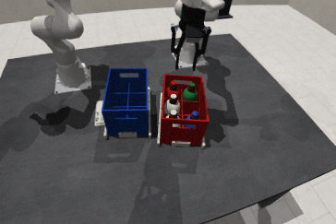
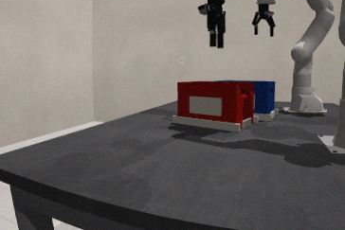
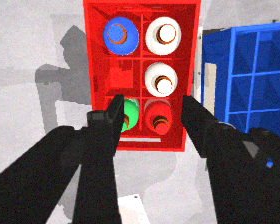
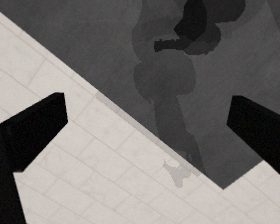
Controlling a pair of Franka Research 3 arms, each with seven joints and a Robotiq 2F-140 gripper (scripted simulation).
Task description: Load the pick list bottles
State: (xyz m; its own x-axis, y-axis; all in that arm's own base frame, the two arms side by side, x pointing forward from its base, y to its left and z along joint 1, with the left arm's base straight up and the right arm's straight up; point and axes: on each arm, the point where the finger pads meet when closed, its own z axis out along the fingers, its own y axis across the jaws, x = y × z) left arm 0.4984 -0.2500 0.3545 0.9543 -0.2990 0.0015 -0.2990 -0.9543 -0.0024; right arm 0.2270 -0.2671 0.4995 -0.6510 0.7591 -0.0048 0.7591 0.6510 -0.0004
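Note:
The red crate (image 1: 183, 133) (image 2: 184, 96) (image 3: 189, 50) stands upright. It holds a red bottle (image 1: 174, 92) (image 3: 158, 114), a green bottle (image 1: 190, 93) (image 3: 131, 112), a blue bottle (image 3: 120, 44) and two white bottles (image 3: 163, 44) (image 3: 159, 74); one compartment is empty. The blue crate (image 1: 125, 123) (image 2: 265, 95) beside it looks empty and upright. The pick list (image 1: 99, 115) lies beside the blue crate, unreadable here. My left gripper (image 1: 186, 68) (image 2: 216, 46) (image 3: 152, 108) is partly open and empty, high above the red crate's green-and-red end. My right gripper (image 2: 263, 34) (image 4: 148, 109) is open and empty, well away.
Pale low rails (image 1: 160, 128) (image 2: 204, 123) edge the crates at table level. The crates stand side by side with a narrow gap. The right arm's base (image 1: 73, 82) is on the blue crate's side; the left arm's base stands behind the red crate. The table's edge and corner show in the right wrist view.

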